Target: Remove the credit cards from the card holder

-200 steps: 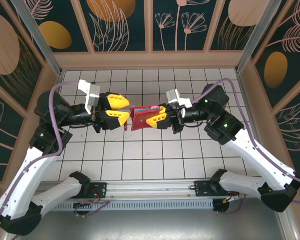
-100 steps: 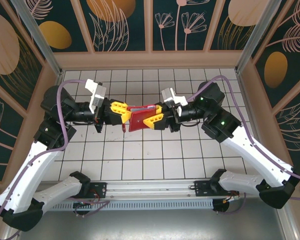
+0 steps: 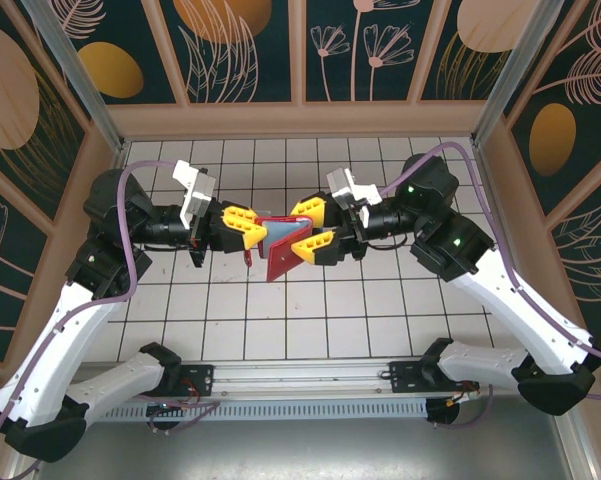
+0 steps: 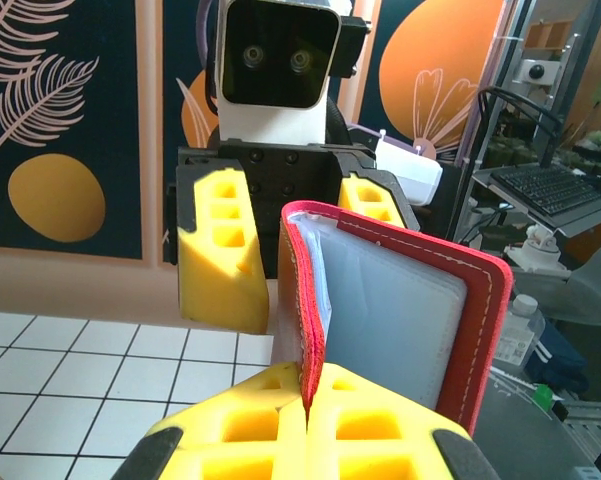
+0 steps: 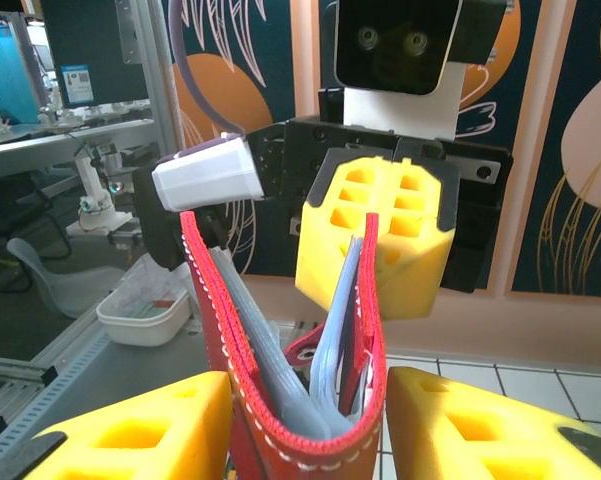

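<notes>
The card holder [image 3: 280, 255] is a red folding wallet held in the air between both arms, over the middle of the tiled table. My left gripper [image 3: 250, 228] is shut on the edge of one red flap [image 4: 305, 385]. The other flap [image 4: 480, 300] hangs open and shows greyish see-through pockets [image 4: 400, 300]. My right gripper [image 3: 297, 230] is open, its yellow fingers [image 5: 130, 440] standing either side of the wallet's folded spine [image 5: 310, 445]. The credit cards are hidden inside the pockets.
The white tiled table [image 3: 300, 320] lies below the wallet. A wooden wall with dark patterned panels [image 3: 300, 118] closes the back and sides. Both arm bases sit at the near edge [image 3: 300, 380].
My left gripper has closed on the wallet's flap edge. My right gripper has opened off the wallet, and the wallet's flaps have spread apart, the lower one dropping.
</notes>
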Controlling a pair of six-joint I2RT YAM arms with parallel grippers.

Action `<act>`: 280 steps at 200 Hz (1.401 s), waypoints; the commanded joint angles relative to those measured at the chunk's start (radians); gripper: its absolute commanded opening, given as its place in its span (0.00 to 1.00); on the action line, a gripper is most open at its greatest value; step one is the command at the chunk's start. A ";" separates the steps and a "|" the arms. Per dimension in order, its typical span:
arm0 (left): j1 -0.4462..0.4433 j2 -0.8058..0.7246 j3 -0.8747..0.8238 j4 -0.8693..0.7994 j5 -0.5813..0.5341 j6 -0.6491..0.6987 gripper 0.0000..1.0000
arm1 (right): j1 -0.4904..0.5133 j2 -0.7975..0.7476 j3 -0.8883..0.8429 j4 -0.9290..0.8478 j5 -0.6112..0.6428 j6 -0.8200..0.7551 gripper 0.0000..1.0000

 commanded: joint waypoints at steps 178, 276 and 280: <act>0.000 0.011 0.121 -0.125 -0.127 0.089 0.34 | 0.007 0.038 0.079 -0.103 0.099 0.018 0.00; -0.001 -0.027 0.060 -0.078 -0.035 0.071 0.55 | 0.008 -0.084 -0.039 0.135 0.082 0.086 0.00; 0.000 -0.022 0.058 -0.068 -0.018 0.065 0.56 | 0.008 -0.082 -0.042 0.149 0.083 0.097 0.00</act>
